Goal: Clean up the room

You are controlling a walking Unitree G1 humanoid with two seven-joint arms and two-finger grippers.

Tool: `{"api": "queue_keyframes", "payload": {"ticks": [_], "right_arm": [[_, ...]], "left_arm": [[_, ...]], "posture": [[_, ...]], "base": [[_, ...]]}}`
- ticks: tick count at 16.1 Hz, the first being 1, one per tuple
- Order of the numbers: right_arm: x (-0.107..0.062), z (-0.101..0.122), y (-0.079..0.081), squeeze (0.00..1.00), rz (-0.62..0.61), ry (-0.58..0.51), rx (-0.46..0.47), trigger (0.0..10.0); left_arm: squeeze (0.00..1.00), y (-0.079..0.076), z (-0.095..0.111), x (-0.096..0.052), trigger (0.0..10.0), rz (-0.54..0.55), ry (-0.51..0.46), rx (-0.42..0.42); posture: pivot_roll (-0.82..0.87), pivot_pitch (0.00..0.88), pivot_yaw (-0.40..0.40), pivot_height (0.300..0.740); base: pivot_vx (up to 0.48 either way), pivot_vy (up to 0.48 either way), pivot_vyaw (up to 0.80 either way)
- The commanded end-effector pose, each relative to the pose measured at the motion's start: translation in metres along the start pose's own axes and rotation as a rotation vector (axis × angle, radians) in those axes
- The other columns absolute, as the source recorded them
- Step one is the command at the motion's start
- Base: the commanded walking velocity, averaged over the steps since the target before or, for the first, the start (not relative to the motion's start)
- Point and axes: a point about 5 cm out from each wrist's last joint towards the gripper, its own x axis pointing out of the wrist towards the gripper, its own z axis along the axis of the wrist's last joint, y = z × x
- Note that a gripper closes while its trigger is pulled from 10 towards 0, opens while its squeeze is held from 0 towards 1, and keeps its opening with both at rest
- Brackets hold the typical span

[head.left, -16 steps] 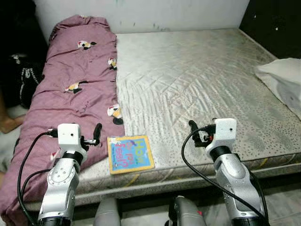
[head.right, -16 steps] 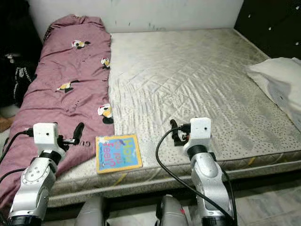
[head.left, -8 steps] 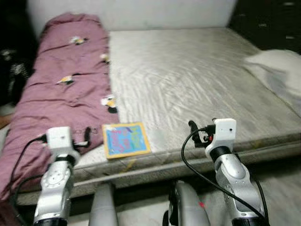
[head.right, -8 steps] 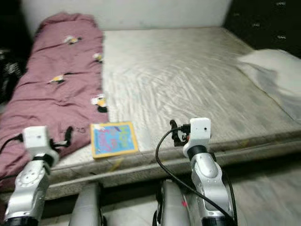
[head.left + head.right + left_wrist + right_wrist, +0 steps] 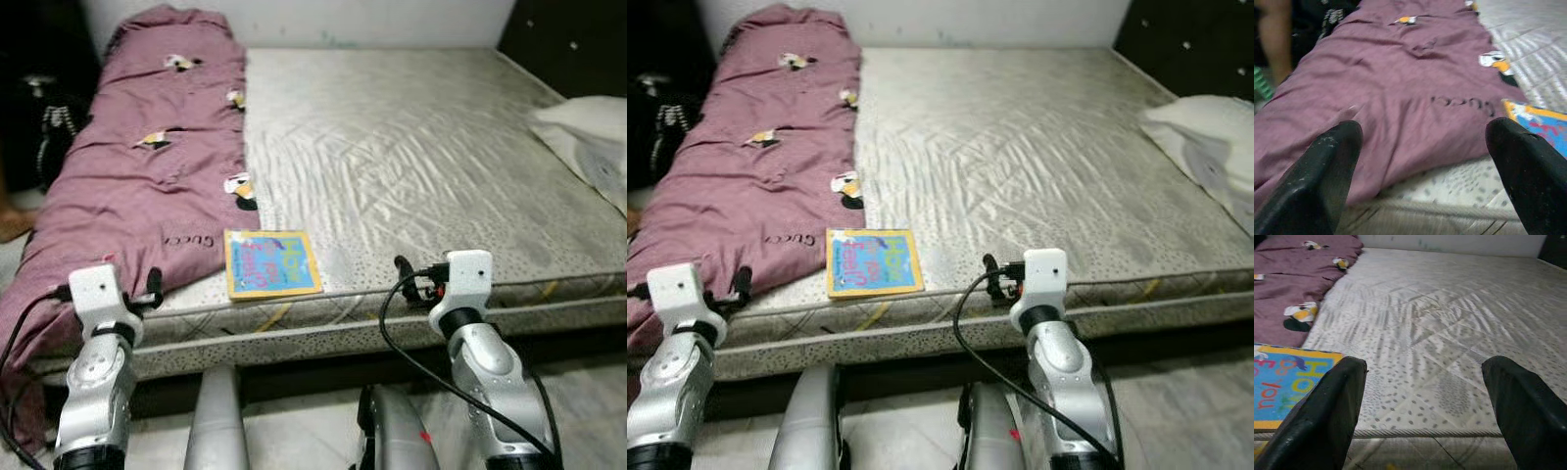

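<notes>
A blue and yellow picture book (image 5: 270, 262) lies flat near the front edge of the bare mattress (image 5: 411, 147). A mauve quilt (image 5: 147, 176) with small bird prints covers the mattress's left strip. My left gripper (image 5: 154, 289) hovers open at the front left corner, over the quilt's hanging edge (image 5: 1415, 122). My right gripper (image 5: 404, 277) is open at the front edge, right of the book (image 5: 1283, 382). Nothing is between either pair of fingers (image 5: 1337, 406).
A white pillow (image 5: 588, 147) lies at the mattress's right side. Dark furniture (image 5: 573, 39) stands behind it. On the left, past the quilt, are a dark bag (image 5: 49, 127) and part of a person's leg (image 5: 1273, 34). Tiled floor (image 5: 1176, 411) lies below the bed.
The camera has drawn back and dipped, so the bed's front edge sits higher in view. Both grippers now hang lower, at the mattress edge. Book and quilt unmoved.
</notes>
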Motion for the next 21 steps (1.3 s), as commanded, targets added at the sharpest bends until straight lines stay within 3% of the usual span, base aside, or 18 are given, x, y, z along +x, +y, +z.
{"api": "queue_keyframes", "payload": {"ticks": [1, 7, 14, 18, 21], "right_arm": [[-0.002, 0.007, -0.006, 0.0, -0.009, -0.018, -0.012, 10.0], [-0.007, 0.011, -0.013, 0.0, -0.017, -0.018, -0.027, 10.0], [-0.018, 0.013, -0.022, 0.0, -0.023, -0.001, -0.053, 10.0], [-0.019, 0.013, -0.024, 0.0, -0.025, 0.01, -0.06, 10.0], [-0.02, 0.013, -0.026, 0.0, -0.024, 0.015, -0.067, 10.0]], "left_arm": [[0.0, -0.002, 0.0, 0.002, 10.0, -0.032, 0.012, 0.0], [0.0, -0.02, -0.003, 0.02, 10.0, -0.173, 0.055, -0.036], [0.0, -0.025, 0.0, 0.03, 10.0, -0.154, 0.051, -0.07], [0.0, -0.019, 0.003, 0.037, 10.0, -0.122, 0.045, -0.07], [0.0, -0.025, 0.01, 0.04, 10.0, -0.156, -0.006, -0.11]], "posture": [[-0.03, 0.0, -0.044, 0.594], [-0.07, 0.002, -0.051, 0.594], [-0.12, 0.024, -0.062, 0.537], [-0.12, 0.028, -0.067, 0.537], [-0.13, 0.024, -0.072, 0.537]], "base": [[0.0, 0.0, 0.0], [0.0, 0.0, 0.0], [0.0, 0.0, 0.0], [0.0, 0.0, 0.0], [0.095, 0.0, 0.0]]}}
